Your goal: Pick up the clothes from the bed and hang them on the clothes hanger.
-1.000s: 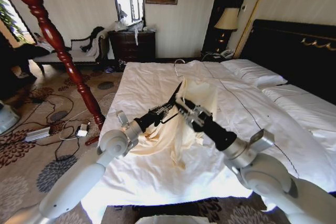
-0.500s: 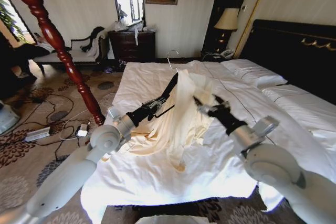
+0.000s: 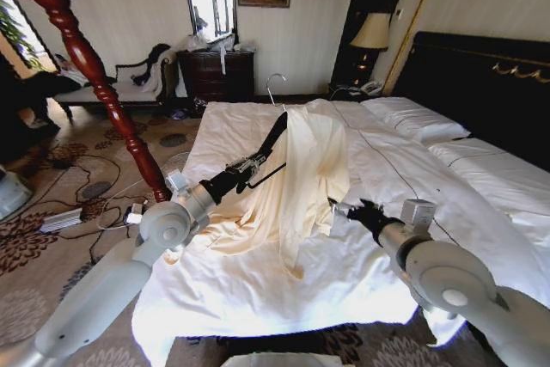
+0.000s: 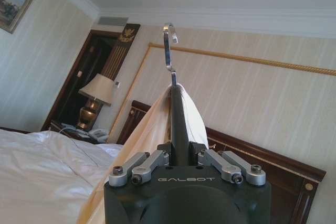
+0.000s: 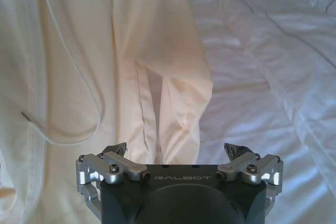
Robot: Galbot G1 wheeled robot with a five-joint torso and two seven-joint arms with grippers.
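- Left gripper [image 3: 249, 163], centre frame, has its fingers clamped on the clothes hanger [image 3: 277, 131], raised over the bed [image 3: 258, 290].
- The clothes [image 3: 311, 169] drape from it, hem trailing on the bed.
- Right gripper [image 3: 344, 210], lower right, fingers spread, empty.
- Risk: the thin fabric sits unevenly and may slide off if the hanger tilts.

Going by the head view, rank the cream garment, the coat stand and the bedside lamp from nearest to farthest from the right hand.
1. The cream garment: just to the left of the right hand, draped over the hanger.
2. The bedside lamp: far behind, in the corner by the headboard.
3. The coat stand: far left, beyond the bed edge.
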